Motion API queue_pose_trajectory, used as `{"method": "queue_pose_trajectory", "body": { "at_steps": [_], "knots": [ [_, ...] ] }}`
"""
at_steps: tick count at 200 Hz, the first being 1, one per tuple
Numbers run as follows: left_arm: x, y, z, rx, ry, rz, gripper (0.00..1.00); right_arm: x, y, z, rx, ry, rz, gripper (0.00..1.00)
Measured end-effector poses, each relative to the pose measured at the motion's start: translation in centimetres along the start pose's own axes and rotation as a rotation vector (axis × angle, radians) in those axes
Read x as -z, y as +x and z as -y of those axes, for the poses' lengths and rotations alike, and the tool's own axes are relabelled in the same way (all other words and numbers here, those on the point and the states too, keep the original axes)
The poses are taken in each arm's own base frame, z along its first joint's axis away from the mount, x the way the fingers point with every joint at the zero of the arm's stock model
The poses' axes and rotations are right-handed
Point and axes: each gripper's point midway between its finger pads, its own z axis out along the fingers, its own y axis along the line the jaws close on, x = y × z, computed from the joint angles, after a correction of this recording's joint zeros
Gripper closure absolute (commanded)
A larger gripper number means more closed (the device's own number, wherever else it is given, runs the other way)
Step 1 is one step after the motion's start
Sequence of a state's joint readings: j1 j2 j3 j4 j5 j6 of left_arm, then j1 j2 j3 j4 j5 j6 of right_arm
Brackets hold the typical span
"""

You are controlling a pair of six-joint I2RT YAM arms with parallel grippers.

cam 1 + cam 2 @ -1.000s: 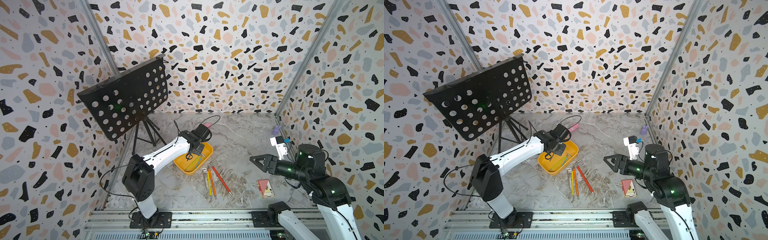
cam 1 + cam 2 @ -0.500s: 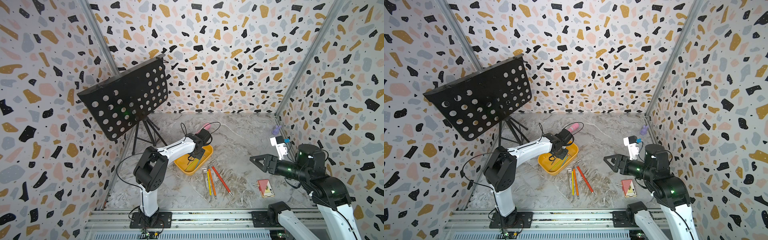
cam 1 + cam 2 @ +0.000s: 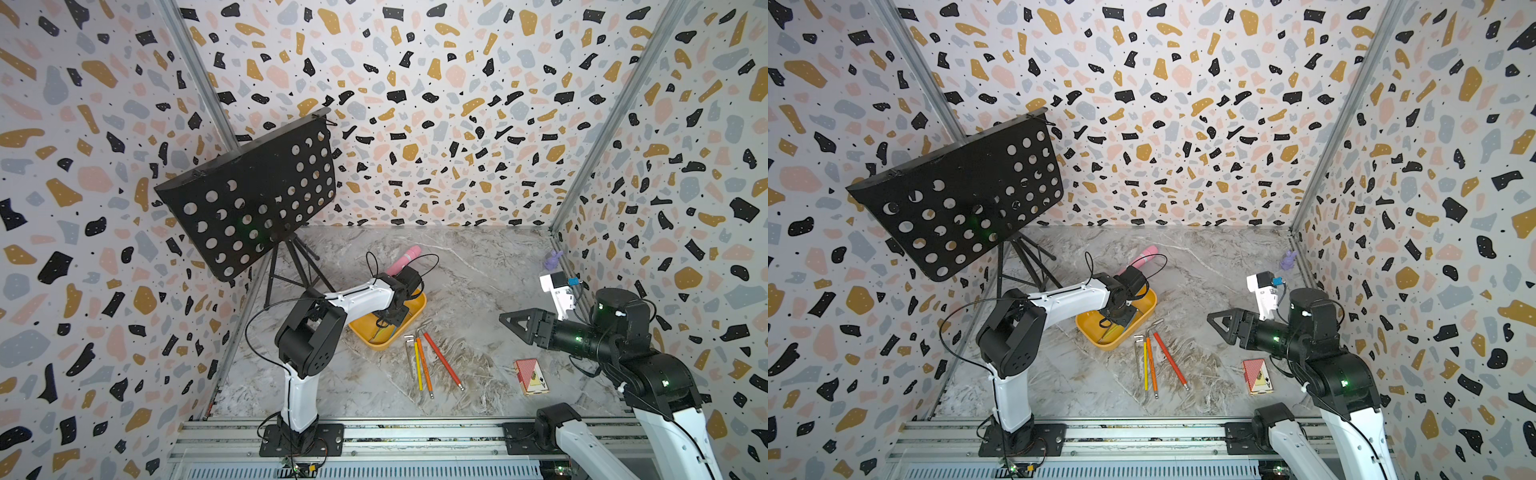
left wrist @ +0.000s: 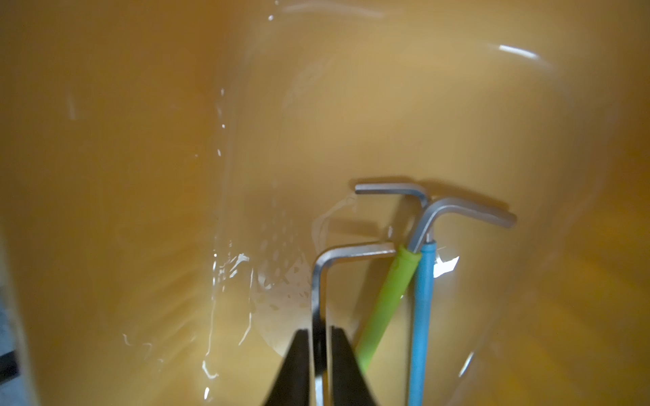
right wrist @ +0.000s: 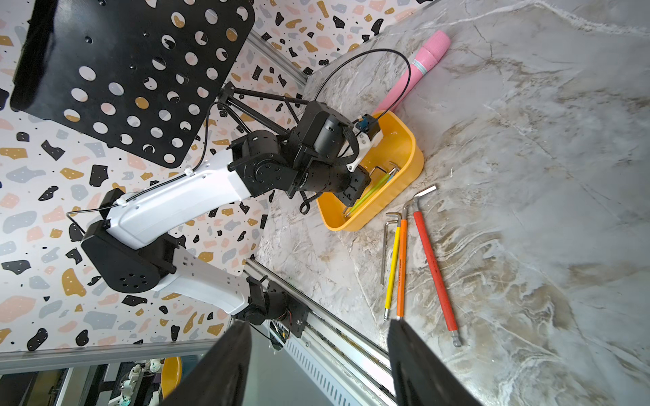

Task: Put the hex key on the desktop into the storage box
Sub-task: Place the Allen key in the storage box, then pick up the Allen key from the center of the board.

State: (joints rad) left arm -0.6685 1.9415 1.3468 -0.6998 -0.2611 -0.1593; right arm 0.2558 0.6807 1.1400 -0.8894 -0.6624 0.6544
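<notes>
The yellow storage box lies left of centre on the marble desktop. My left gripper reaches down inside it. Its jaws stand slightly apart around the shaft of a plain silver hex key, with thin gaps on both sides. A green-sleeved key and a blue-sleeved key lie in the box beside it. On the desktop by the box lie a bare silver key and yellow, orange and red keys. My right gripper hovers open and empty at the right.
A black perforated music stand on a tripod rises at the back left. A pink cylinder lies behind the box. A red card box sits near the right arm, and a small purple figure stands by the right wall.
My left gripper has sunk into the storage box with the silver hex key, and its jaws have parted a little. The right arm has not moved.
</notes>
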Motion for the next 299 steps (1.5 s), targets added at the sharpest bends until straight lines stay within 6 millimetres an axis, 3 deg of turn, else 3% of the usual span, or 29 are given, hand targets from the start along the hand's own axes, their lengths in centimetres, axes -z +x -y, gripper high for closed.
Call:
{"method": "queue_pose_trajectory", "body": {
  "at_steps": [18,57,127,187,226,299],
  "knots": [
    [0.1,0.0,-0.1,0.008,-0.007,0.003,0.62,0.0,0.0,0.1,-0.002,0.001,-0.002,0.33],
    [1.9,-0.8,-0.7,0.039,-0.007,0.052,0.58,-0.1,0.1,0.1,-0.002,0.002,-0.003,0.33],
    [8.1,-1.8,-2.6,0.170,-0.004,0.181,0.51,-0.1,0.1,0.1,-0.003,0.001,-0.002,0.33],
    [14.9,-1.5,-2.9,0.465,0.158,0.310,0.55,-0.1,0.1,0.1,-0.013,0.000,-0.002,0.33],
    [16.0,0.7,-0.9,0.609,0.274,0.281,0.56,-0.1,0.1,0.1,-0.013,0.000,-0.002,0.33],
    [15.0,6.4,6.2,0.708,0.323,0.157,0.52,0.1,0.0,-0.2,-0.008,-0.008,0.006,0.32]
  ]
}}
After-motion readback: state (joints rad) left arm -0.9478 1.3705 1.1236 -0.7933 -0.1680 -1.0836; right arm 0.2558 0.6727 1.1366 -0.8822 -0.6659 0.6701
